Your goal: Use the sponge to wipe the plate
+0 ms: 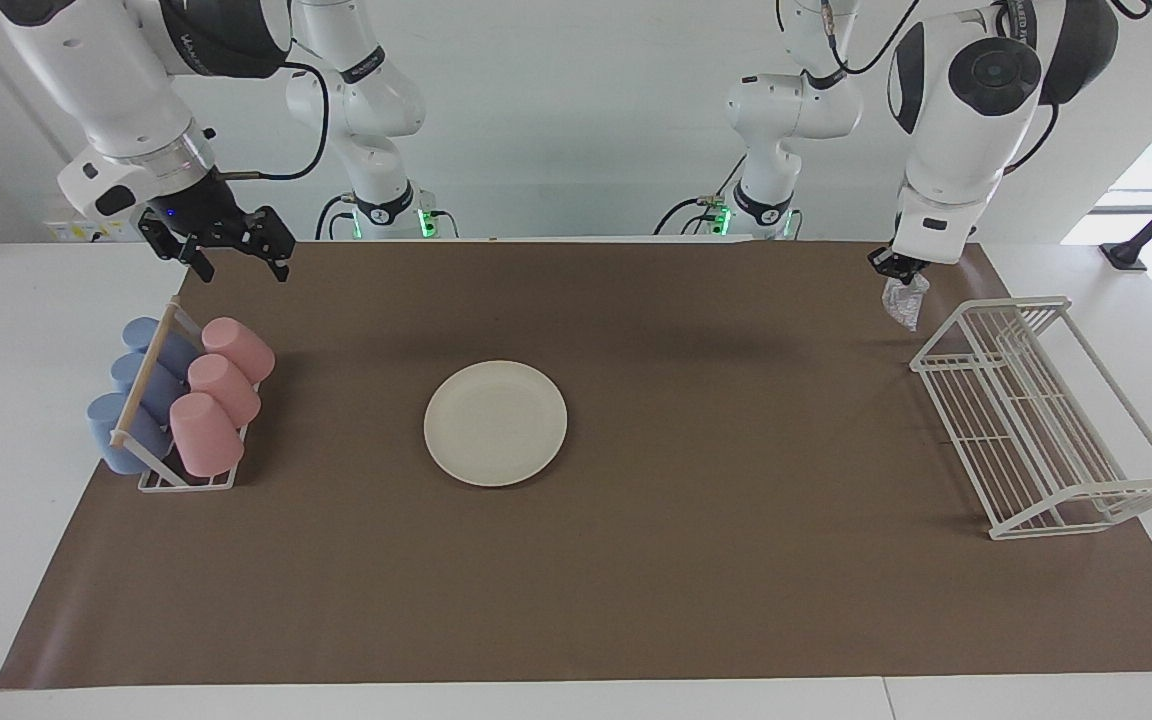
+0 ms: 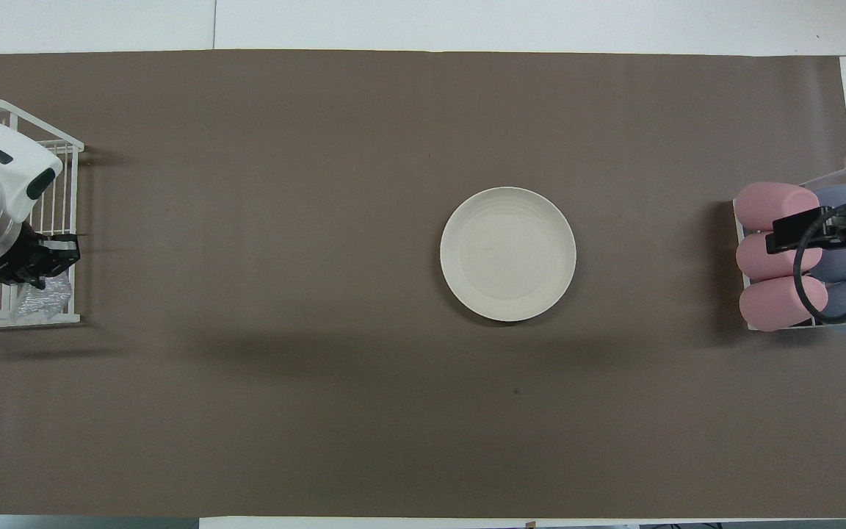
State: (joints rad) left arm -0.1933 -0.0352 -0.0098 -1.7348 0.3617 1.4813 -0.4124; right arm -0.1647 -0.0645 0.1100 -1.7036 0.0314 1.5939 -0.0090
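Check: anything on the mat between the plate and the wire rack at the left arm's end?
Nothing. In both views only bare brown mat lies between the plate and the wire rack.

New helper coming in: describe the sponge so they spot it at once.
Find the white wire rack at the left arm's end of the brown mat. Over its corner nearest the robots, the left gripper is shut on the sponge. It is a small, crumpled, silvery, glittery pad, the only shiny soft thing here.
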